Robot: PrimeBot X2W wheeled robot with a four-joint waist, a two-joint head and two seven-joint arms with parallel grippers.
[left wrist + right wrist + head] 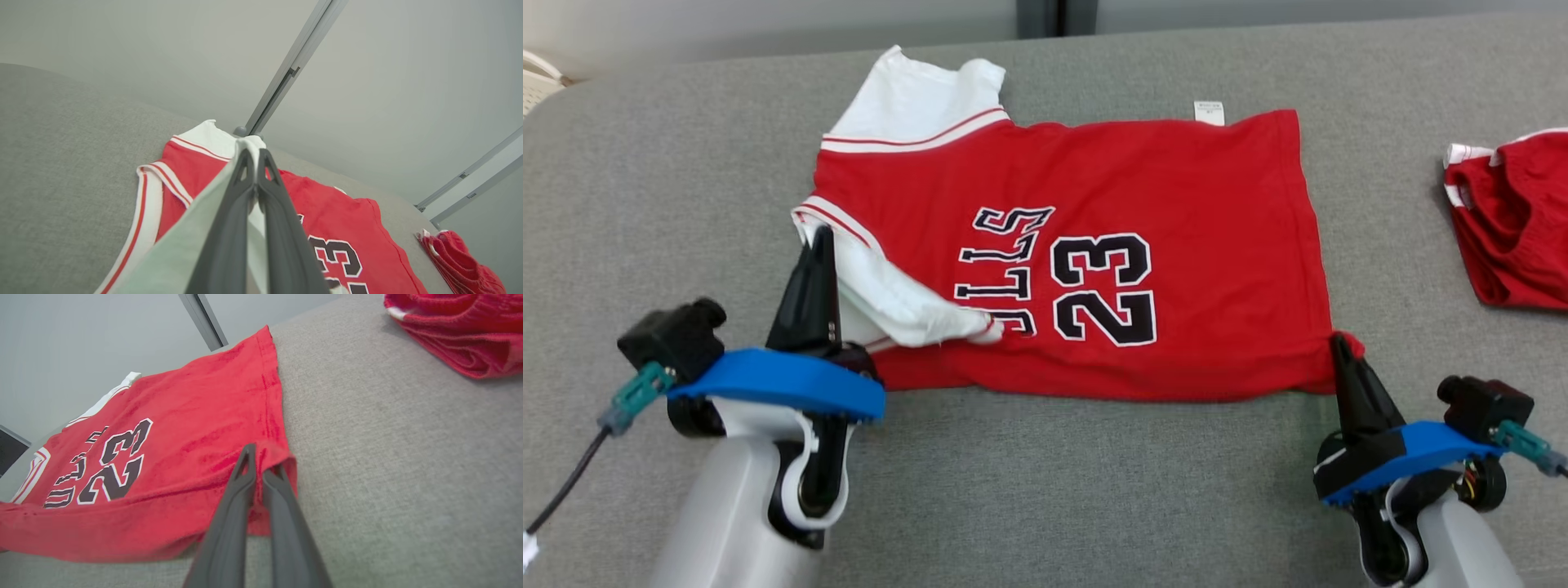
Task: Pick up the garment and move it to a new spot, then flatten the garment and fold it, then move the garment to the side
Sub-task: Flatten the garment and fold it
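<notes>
Garment (1143,188): red jersey with white sleeves, lying mostly flat across the centre of the head view on the grey fabric-covered worktop (654,180). Neck end is toward frame left, hem toward frame right. A white label (1209,112) pokes out at its upper edge.

Left tool (822,238): clenched. In the left wrist view the left tool (256,153) has white cloth pinched between its fingers, which I take to be the near sleeve (907,302). That sleeve is folded over onto the lettering and is wrinkled.

Right tool (1338,341): clenched on the near hem corner (1349,341), at the lower right of the jersey. The right wrist view confirms it, with red cloth bunched around the right tool (263,459).

Handling, my judgement: light, limp knit with no stiffness of its own. It will sag between the two holds and drag on the rough grey cover rather than slide freely. It is not fragile, and the printed numbers may crease.

Hold points, my judgement: corners and seams are best, as they are now. The banded sleeve edge and the stitched hem are thicker, so a pinch there should slip less.

A second red garment (1511,220) sits at the right edge, well apart.
</notes>
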